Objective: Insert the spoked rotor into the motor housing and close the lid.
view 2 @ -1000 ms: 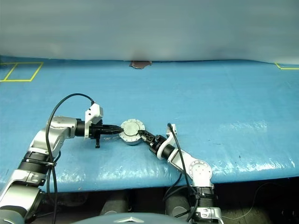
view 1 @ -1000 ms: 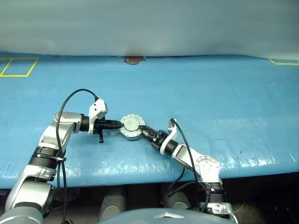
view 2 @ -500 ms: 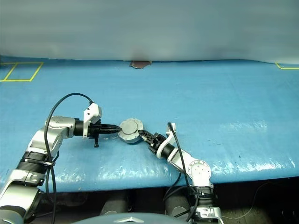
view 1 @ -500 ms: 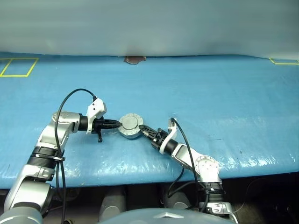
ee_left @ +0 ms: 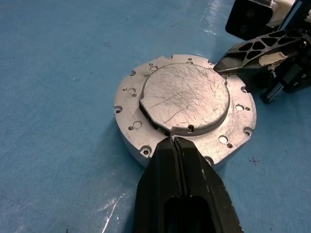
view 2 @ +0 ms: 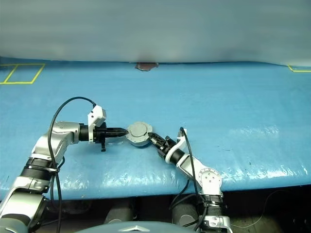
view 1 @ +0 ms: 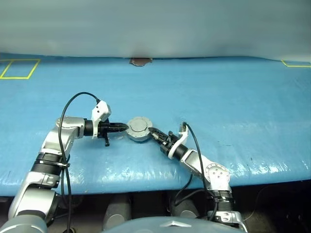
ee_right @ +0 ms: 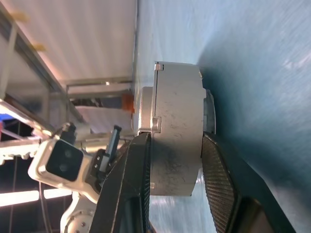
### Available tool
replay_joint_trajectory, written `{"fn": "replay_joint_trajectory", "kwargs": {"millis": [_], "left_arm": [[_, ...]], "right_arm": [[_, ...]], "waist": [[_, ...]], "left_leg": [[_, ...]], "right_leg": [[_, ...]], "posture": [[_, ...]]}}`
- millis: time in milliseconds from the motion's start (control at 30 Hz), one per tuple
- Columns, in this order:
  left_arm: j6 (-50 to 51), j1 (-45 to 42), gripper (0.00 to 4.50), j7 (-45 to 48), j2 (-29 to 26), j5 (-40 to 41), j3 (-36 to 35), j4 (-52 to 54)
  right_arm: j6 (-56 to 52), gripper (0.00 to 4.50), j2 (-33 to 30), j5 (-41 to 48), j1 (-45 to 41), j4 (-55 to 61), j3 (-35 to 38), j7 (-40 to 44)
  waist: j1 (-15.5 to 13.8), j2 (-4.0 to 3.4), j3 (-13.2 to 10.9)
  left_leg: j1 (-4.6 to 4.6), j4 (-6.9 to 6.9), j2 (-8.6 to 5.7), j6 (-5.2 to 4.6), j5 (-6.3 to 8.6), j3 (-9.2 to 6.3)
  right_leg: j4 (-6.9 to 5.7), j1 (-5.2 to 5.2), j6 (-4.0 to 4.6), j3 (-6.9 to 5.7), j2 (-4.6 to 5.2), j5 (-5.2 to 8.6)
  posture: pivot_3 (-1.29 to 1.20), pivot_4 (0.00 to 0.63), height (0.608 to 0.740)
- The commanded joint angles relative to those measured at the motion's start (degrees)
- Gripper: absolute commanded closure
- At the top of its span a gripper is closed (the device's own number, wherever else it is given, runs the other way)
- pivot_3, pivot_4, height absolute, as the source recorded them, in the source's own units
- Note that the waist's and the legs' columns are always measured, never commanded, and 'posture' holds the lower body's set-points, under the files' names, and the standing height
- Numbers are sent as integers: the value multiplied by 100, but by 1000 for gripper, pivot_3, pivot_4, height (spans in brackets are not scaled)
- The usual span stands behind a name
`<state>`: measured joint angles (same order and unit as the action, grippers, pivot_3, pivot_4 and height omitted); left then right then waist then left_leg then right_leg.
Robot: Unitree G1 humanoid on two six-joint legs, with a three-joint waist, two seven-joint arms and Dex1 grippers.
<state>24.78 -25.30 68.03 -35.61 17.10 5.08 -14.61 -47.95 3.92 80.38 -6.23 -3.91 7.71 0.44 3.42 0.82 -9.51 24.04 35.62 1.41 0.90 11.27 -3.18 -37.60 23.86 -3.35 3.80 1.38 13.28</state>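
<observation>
The motor housing (view 1: 138,129) lies on the blue table with the lid (ee_left: 184,97) down flat over it, plain scratched grey face up. The spoked rotor is hidden. My left gripper (view 1: 125,128) is shut, and its joined tips (ee_left: 172,141) rest against the lid's rim on the housing's left side. My right gripper (view 1: 151,131) comes in level from the right. It is shut on the housing's edge (ee_right: 175,97), one finger (ee_left: 252,48) on the top face and the other under the base.
Yellow tape squares mark the table's far left (view 1: 19,69) and far right (view 1: 296,63) corners. A brown patch (view 1: 140,61) sits at the far edge. The table's front edge (view 1: 146,177) runs close below both arms.
My right gripper has narrowed onto the housing's edge and shifted slightly to the right. The housing now sits a little farther from me and looks flatter. The left gripper has stayed put.
</observation>
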Motion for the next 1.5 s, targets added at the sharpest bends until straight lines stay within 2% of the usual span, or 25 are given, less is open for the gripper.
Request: {"fn": "replay_joint_trajectory", "kwargs": {"millis": [33,233,433,533,733,767,800,900,933,1067,1500], "left_arm": [[149,-44,4500,-116,40,295,-357,2],[436,-61,4500,-335,138,576,-664,12],[1111,-143,4500,-743,456,1207,-1267,-153],[1300,-22,3899,-730,449,1349,-1351,-139],[1789,77,1859,-635,492,1806,-1552,-52],[1889,83,1368,-646,514,1891,-1584,-27],[1997,84,1166,-674,537,1965,-1615,-19],[2375,99,154,-807,581,2150,-1663,13],[2565,94,14,-876,596,2239,-1696,14],[3234,38,14,-1072,662,2632,-1870,-41],[4121,172,14,-1335,746,3097,-1865,168]], "right_arm": [[307,3323,664,492,-215,223,279,122],[477,3323,615,763,-196,407,272,311],[431,3323,551,948,-191,933,53,446],[458,3323,534,1045,-208,1207,-44,441],[514,3323,461,1277,-297,1490,-235,292],[504,3323,434,1263,-310,1471,-283,247],[499,3323,416,1242,-316,1449,-332,232],[499,3323,377,1218,-312,1414,-446,199],[500,3323,365,1212,-308,1417,-475,197],[501,3323,318,1168,-292,1432,-562,176],[488,3323,276,895,-277,1026,-582,-15]], "waist": [[6,1,-7],[38,-1,-31],[43,-3,-45],[43,-3,-45],[39,-3,-45],[39,-3,-45],[37,-3,-45],[38,-3,-45],[37,-3,-45],[37,-2,-45],[39,-2,-45]], "left_leg": [[0,-2,0,0,0,0],[1,-9,3,0,0,-1],[1,-9,6,0,0,-3],[2,-10,7,0,0,-3],[2,-10,8,0,0,-5],[1,-9,8,0,0,-6],[1,-9,7,0,0,-6],[1,-6,7,0,0,-5],[2,-6,7,0,0,-6],[2,-6,7,0,0,-6],[0,-4,7,0,0,-7]], "right_leg": [[0,1,-1,0,-1,0],[-1,6,-4,0,-7,-1],[-7,9,-11,-1,-13,-5],[-8,10,-14,-1,-15,-7],[-11,11,-14,-2,-15,-7],[-11,10,-12,-3,-15,-6],[-11,9,-11,-3,-15,-5],[-11,9,-11,-2,-15,-5],[-11,9,-11,-2,-15,-5],[-12,9,-15,-3,-15,-8],[-16,8,-14,-4,-15,-8]], "posture": [[0,150,740],[0,150,740],[0,150,740],[0,150,740],[0,150,740],[0,150,740],[0,150,740],[0,150,740],[0,150,740],[0,150,740],[0,150,740]]}}
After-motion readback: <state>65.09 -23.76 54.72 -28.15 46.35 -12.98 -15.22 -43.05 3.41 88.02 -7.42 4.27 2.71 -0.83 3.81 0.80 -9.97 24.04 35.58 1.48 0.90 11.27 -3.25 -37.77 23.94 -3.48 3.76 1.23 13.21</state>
